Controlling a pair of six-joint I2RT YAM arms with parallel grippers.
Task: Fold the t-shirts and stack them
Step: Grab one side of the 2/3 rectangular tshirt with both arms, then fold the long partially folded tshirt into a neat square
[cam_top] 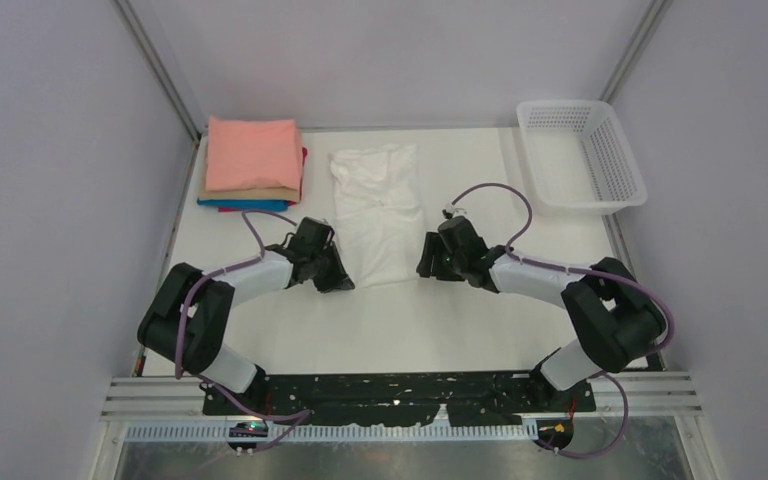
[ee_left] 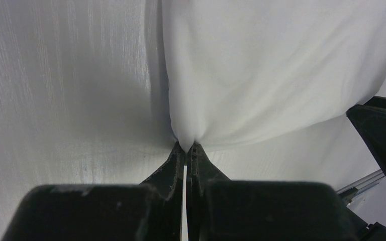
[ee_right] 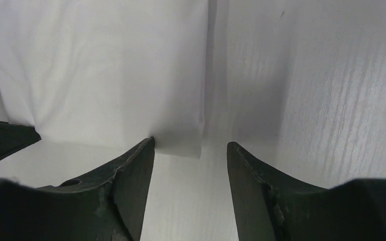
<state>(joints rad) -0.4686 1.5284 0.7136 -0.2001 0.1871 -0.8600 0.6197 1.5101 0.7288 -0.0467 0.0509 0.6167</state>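
A white t-shirt (cam_top: 378, 212) lies folded into a long strip in the middle of the table, plain side up. My left gripper (cam_top: 343, 281) is at its near left corner and is shut on a pinch of the white cloth (ee_left: 261, 65). My right gripper (cam_top: 424, 266) is open at the shirt's near right corner (ee_right: 183, 143), with the corner between its fingers. A stack of folded shirts (cam_top: 253, 165) sits at the back left, salmon-pink on top, then tan, blue and magenta.
A white plastic mesh basket (cam_top: 582, 155) stands at the back right. Grey walls close in both sides and the back. The right gripper's black finger (ee_left: 382, 135) shows at the right edge of the left wrist view.
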